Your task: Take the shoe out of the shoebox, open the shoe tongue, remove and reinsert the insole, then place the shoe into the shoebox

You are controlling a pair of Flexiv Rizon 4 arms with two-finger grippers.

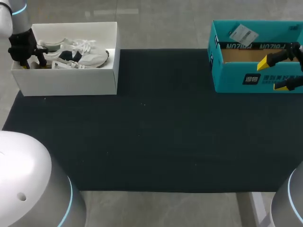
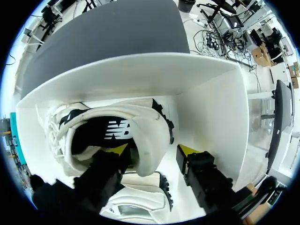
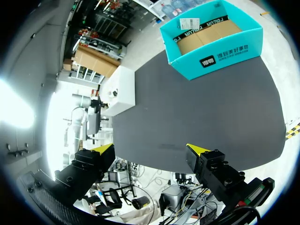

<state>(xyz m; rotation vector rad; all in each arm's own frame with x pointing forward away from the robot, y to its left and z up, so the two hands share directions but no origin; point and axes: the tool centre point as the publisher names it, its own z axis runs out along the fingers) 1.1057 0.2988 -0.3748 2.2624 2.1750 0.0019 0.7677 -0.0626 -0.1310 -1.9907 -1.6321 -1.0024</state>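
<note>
A white sneaker (image 1: 80, 56) with a black lining lies in the white shoebox (image 1: 71, 85) at the table's far left. My left gripper (image 1: 29, 57) reaches down into that box at the shoe's heel end. In the left wrist view the sneaker (image 2: 117, 126) has its heel wall between the fingers of the left gripper (image 2: 150, 151). One yellow tip sits inside the shoe's opening. The other stands just outside the heel, with a small gap showing. A second white shoe (image 2: 136, 204) lies under the gripper. My right gripper (image 1: 277, 73) hangs open and empty over the teal box (image 1: 236, 78).
The teal box (image 3: 211, 56) at the far right is open, with brown cardboard inside and a label on its back rim. A black mat (image 1: 156, 132) covers the table between the two boxes. The white shoebox (image 3: 122, 89) shows far off in the right wrist view.
</note>
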